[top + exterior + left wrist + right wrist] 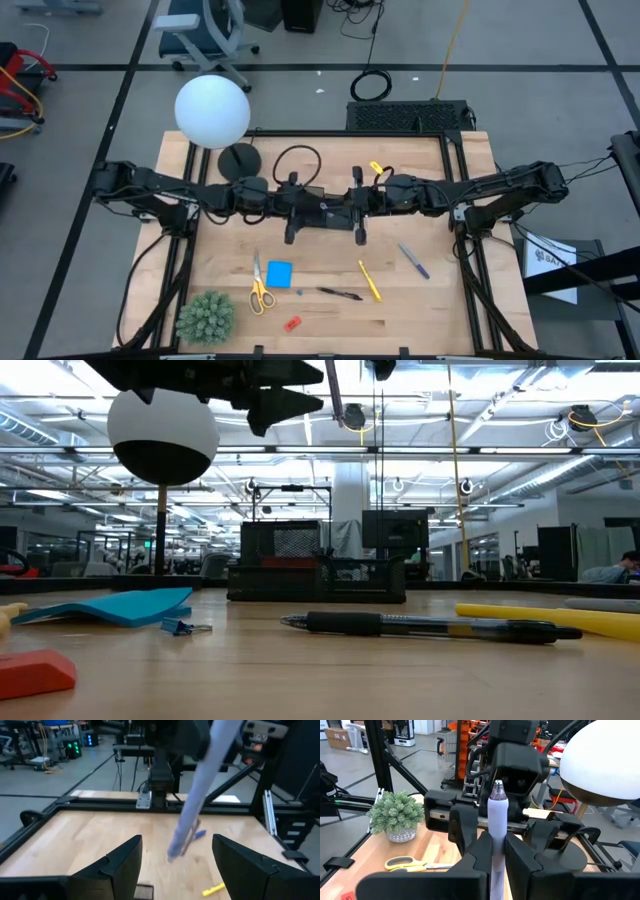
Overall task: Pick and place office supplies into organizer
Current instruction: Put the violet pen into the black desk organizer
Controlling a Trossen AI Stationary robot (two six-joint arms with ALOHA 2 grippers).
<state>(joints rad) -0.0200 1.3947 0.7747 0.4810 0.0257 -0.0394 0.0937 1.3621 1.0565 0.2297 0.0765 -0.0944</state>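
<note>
My two grippers meet above the table's middle. My right gripper (495, 847) is shut on a pale bluish-purple pen (497, 812). My left gripper (177, 865) faces it, open, and the pen (192, 815) shows between and beyond its fingers, untouched. The black organizer (300, 565) stands on the table below them. It is mostly hidden under the grippers in the high view. Yellow-handled scissors (259, 290), a blue note pad (279, 273), a black pen (340, 294), a yellow pen (370, 280), a bluish pen (413, 260) and a red piece (292, 323) lie flat nearer the front edge. My right gripper pinches the pen's barrel (496, 832) between its two fingers, which come in level from the table's right and lie across it. The pen stands steeply tilted, its silver-capped upper end (498, 786) leaning toward my left gripper. It is lifted clear of the table.
A lamp with a white globe (212, 110) and a round black base (239, 158) stands at the back left, a cable loop (297, 160) beside it. A green spiky plant (205, 317) sits at the front left corner. A small yellow tag is on my right arm's cable.
</note>
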